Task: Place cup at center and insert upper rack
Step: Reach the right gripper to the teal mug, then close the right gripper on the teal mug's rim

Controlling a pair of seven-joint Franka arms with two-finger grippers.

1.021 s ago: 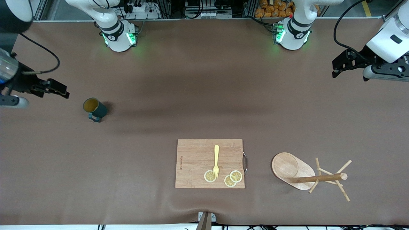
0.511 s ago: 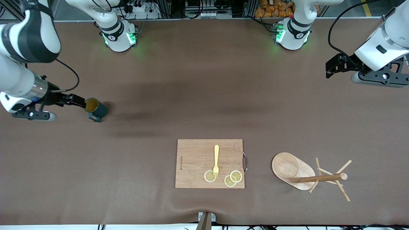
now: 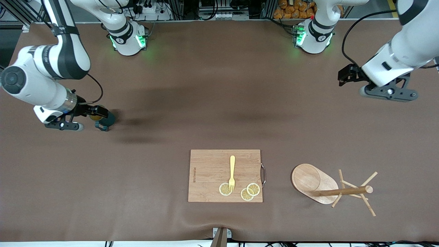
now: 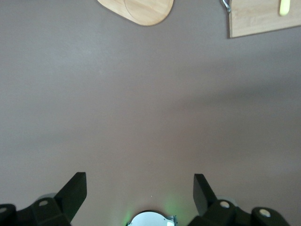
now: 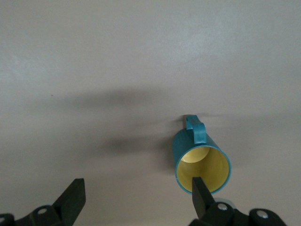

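At the right arm's end of the table, the cup (image 3: 104, 120) stands upright, nowhere near center. Right gripper (image 3: 99, 111) is over its rim, jaws released, one finger partly hiding the mouth. Upper rack (image 3: 331, 187) stands upright by the cutting board (image 3: 224, 175), untouched. Left gripper (image 3: 344, 73) hovers over bare table, jaws released. Both steps remain. Rack pegs are cut off in the left wrist view.
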